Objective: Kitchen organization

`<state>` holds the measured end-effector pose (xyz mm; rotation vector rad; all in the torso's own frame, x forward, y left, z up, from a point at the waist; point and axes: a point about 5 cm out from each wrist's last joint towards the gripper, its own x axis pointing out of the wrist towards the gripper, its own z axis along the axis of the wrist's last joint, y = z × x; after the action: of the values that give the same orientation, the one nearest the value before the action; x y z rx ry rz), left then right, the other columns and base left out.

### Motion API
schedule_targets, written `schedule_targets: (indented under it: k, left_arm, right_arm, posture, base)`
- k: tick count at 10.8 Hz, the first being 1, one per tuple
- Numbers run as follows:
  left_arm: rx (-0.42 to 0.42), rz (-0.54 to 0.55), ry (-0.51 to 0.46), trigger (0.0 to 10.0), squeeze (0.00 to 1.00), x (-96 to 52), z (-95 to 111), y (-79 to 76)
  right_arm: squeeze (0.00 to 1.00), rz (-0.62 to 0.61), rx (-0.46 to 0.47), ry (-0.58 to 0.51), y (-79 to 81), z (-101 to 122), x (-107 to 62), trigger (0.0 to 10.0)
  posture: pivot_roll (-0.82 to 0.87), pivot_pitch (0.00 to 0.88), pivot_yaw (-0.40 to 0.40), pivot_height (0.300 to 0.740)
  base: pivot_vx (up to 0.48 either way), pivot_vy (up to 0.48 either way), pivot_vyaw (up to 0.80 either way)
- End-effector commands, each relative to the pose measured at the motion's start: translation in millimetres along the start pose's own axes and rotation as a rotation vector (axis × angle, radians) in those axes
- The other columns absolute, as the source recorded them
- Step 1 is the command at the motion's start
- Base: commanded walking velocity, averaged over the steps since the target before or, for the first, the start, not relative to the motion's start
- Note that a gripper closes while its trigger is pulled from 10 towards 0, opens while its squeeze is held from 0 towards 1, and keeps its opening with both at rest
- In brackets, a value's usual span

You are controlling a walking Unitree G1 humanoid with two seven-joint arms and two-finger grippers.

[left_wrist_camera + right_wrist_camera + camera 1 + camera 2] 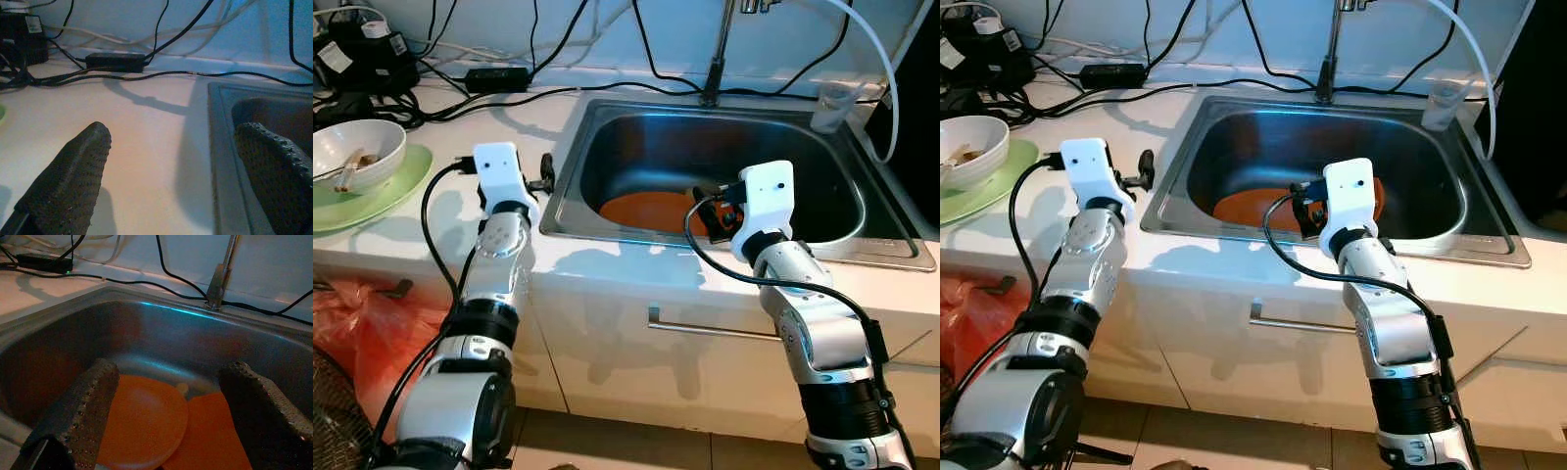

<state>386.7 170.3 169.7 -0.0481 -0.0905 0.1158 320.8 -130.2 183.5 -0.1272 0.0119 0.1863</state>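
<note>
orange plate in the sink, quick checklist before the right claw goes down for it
1. Right claw open: ok, fingers spread wide.
2. Right claw over the sink: ok, above the front rim.
3. Orange plate in line with the claw: ok, it lies between the fingers.
4. Plate free to lift: cannot tell, an orange flat piece lies against it.
5. Left claw out of the way: ok, open over the counter.

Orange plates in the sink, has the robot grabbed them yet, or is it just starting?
Just starting, it seems. Nothing looks put away yet. The right gripper hangs open over the sink, above the orange plates, holding nothing. The left gripper is open above the counter. The white bowl and green plate remain on the counter.
</note>
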Motion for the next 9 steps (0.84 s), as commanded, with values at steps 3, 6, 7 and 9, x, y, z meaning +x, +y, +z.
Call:
schedule_targets:
  k: [3,6,7,9]
  left_arm:
    - [0.005,0.009,0.016,10.0,0.0,3.7,2.4,4.6]
    - [0.013,-0.002,0.016,10.0,0.0,5.1,3.9,0.7]
    - [0.014,-0.008,0.02,10.0,0.0,4.9,3.2,-0.7]
    - [0.015,-0.05,0.018,10.0,0.0,3.7,2.2,-6.4]
  right_arm:
    - [0.0,-0.01,0.008,-0.019,1.0,3.4,1.3,10.0]
    - [0.0,-0.02,0.009,-0.019,-0.7,2.8,0.8,10.0]
    - [0.0,-0.022,0.009,-0.021,-0.5,3.3,0.8,10.0]
    - [0.0,-0.031,0.009,-0.02,-2.6,2.6,0.2,10.0]
  posture:
    - [-0.09,0.0,0.06,0.74]
    - [-0.1,0.0,0.066,0.74]
    - [-0.1,0.0,0.068,0.74]
    - [-0.1,0.0,0.07,0.74]
  base:
    - [0.0,0.411,-0.14]
    - [0.0,0.48,0.0]
    - [0.0,0.0,0.0]
    - [0.0,0.0,0.0]
